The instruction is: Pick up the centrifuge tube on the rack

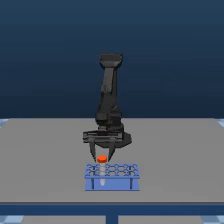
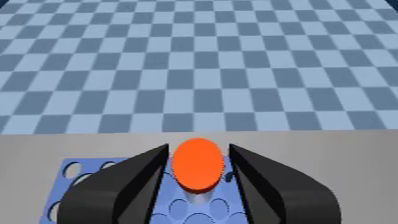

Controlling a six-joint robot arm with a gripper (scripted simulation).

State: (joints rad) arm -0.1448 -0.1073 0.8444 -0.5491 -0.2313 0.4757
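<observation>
The centrifuge tube (image 1: pixel 102 159) stands upright in a hole near the exterior view's left end of the blue rack (image 1: pixel 120 184). Its orange-red cap sticks up above the rack top and its pale tip shows below. My gripper (image 1: pixel 102 156) has come straight down over it, one black finger on each side of the cap. In the wrist view the cap of the tube (image 2: pixel 196 164) fills the space between the fingers (image 2: pixel 142 180), with only thin slivers of gap on both sides. The gripper (image 2: pixel 198 147) is open, closely straddling the cap. The rack (image 2: pixel 80 167) shows beneath.
The rack sits near the front edge of a grey table (image 1: pixel 45 160). Beyond the table the wrist view shows a blue checkered floor (image 2: pixel 195 60). The arm's black body (image 1: pixel 109 100) rises behind the rack.
</observation>
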